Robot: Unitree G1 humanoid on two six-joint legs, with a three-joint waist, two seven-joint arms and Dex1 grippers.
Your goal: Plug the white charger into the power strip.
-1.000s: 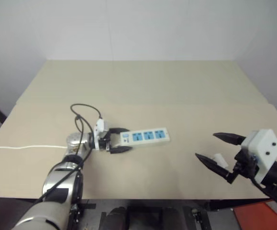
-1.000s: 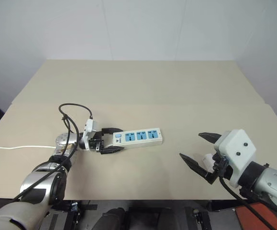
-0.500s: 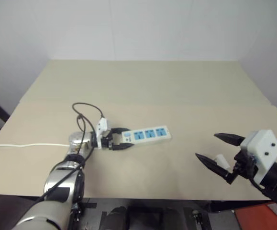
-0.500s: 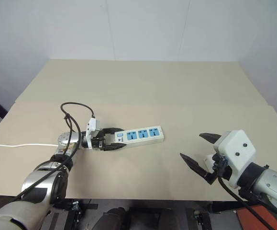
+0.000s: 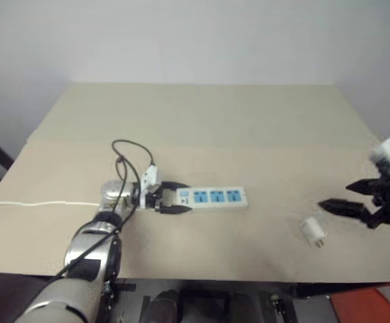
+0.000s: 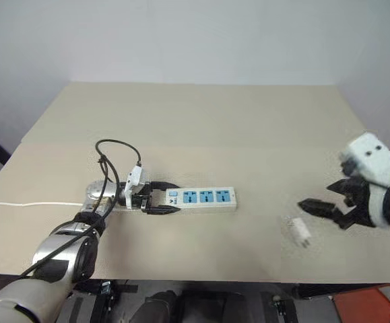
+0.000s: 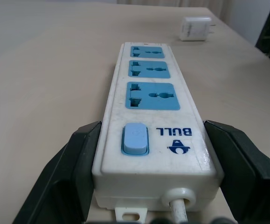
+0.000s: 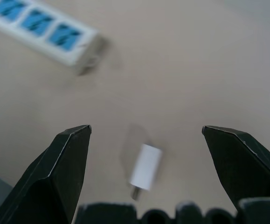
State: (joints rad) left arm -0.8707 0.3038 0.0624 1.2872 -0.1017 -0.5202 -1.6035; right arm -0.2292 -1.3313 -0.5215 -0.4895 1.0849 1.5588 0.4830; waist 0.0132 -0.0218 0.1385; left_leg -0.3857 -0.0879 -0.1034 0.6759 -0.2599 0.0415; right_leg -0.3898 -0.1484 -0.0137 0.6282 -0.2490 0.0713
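— Swung out to the side, the right gripper (image 5: 348,198) now hangs beside the white charger (image 5: 312,231), which lies free on the table (image 5: 248,134); fingers wide apart, empty.

— And the left gripper (image 7: 148,154)?

— Its fingers bracket the switch end of the power strip (image 5: 215,198), touching or nearly so. Pickup looks unfinished: next, descend over the charger and close.

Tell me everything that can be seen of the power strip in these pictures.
The power strip is a long, narrow white bar, plastic by its look, lying flat on the tan table. It has three blue socket faces, all empty, then a blue switch and a blue logo near the cord end. A white cord leaves that end. The left gripper has a black finger on each long side of that end.
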